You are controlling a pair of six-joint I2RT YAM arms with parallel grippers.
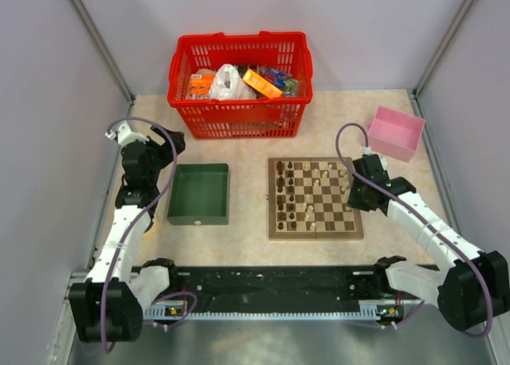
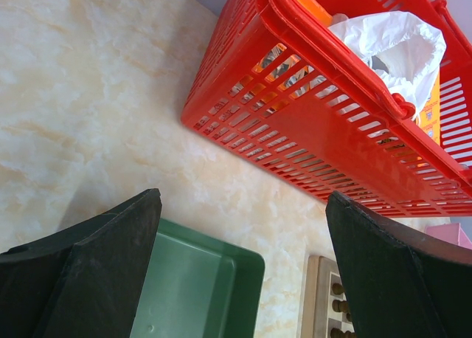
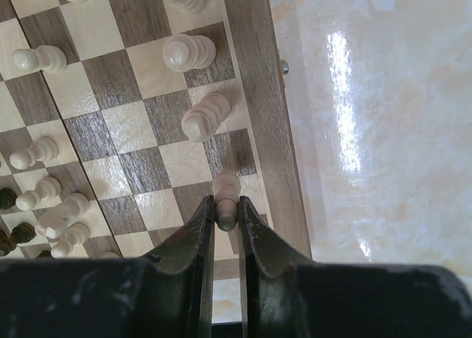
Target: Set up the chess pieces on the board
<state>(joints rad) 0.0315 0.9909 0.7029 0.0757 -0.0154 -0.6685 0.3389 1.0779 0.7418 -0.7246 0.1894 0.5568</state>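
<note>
The board [image 1: 315, 198] lies flat on the bench [image 1: 247, 150], right of centre, with the right arm reaching over its right edge. The right hand [image 3: 226, 214] is closed on a pale piece [image 3: 226, 190], its two dark fingers [image 3: 195, 242] pinching the rounded head while the lower part sticks out past the tips. That piece is in the outermost row of squares, just beside the board's tan rim; whether its base touches the wood cannot be told.

The other chess pieces [image 1: 311, 191] are spread over the board. In the right wrist view several pale ones stand upright near the gripped piece, two of them [image 3: 198, 116] in the same edge row and well apart from it. A few dark pieces [image 3: 7, 199] show at the left margin of that view. From above, the dark pieces are mostly on the board's left side and the pale ones on the middle and right squares.

The left hand [image 2: 243, 205] is open, its fingers spread wide and holding nothing. It hangs above the bench on the far left, near a green tray [image 1: 199, 194] that sits left of the board. A red basket [image 1: 239, 82] with packets and a white plastic bag [image 2: 398, 46] stands at the far side of the bench. A pink box [image 1: 396, 131] sits at the far right, beyond the board's far right corner.
</note>
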